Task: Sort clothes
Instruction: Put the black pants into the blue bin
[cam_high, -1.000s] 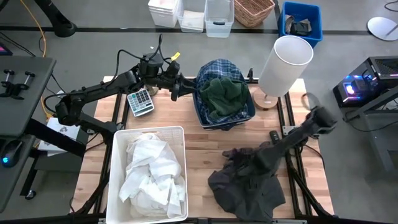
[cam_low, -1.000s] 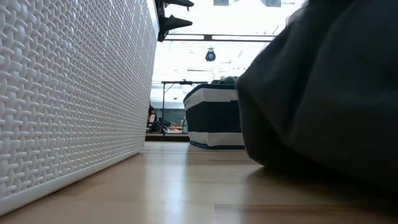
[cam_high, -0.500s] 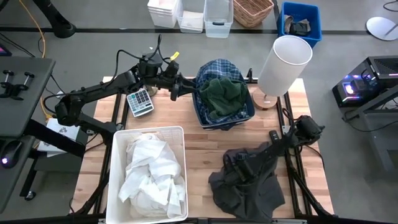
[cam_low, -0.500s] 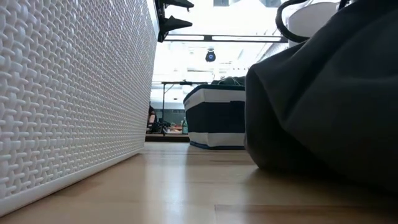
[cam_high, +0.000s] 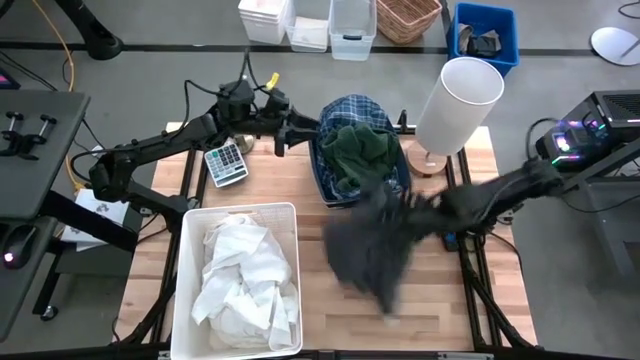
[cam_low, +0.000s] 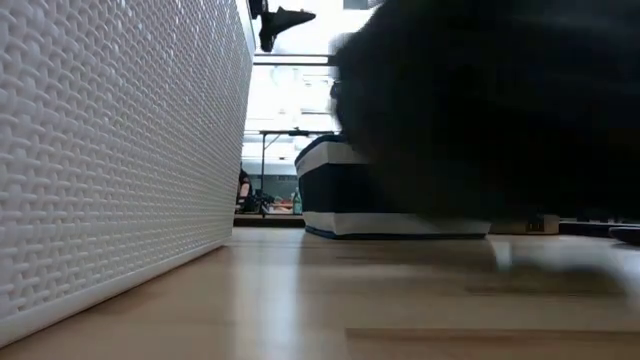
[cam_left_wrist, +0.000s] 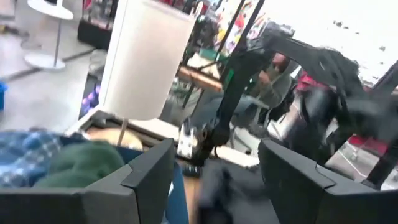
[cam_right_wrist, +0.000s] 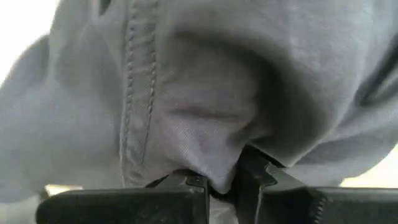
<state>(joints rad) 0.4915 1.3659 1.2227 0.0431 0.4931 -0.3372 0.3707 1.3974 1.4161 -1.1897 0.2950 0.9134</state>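
A dark grey garment (cam_high: 368, 245) hangs in the air over the middle of the table, blurred by motion, with my right gripper (cam_high: 415, 203) shut on it just near of the dark blue bin (cam_high: 322, 180). That bin holds a blue-and-white plaid shirt (cam_high: 352, 107) and a dark green garment (cam_high: 358, 150). White clothes (cam_high: 240, 280) fill the white bin (cam_high: 186, 290) at the near left. My left gripper (cam_high: 298, 127) stands open at the blue bin's left rim, holding nothing. My right gripper pinches a bunched fold of the grey garment (cam_right_wrist: 211, 168) between its two fingertips (cam_right_wrist: 193, 182). A stitched seam (cam_right_wrist: 134, 74) runs close by. The cloth hangs below the fingers, clear of the table top (cam_low: 300, 300).
A white lamp (cam_high: 460, 95) on a wooden foot (cam_high: 430, 160) stands at the far right, beside the blue bin. A calculator (cam_high: 226, 162) lies at the far left. Boxes, a basket and a blue crate (cam_high: 485, 35) stand on the floor beyond the table.
My right gripper has risen and swung toward the far edge and the blue bin, taking the dark grey garment with it. The garment, which lay heaped at the near right, is now lifted clear of the table and trails below the gripper.
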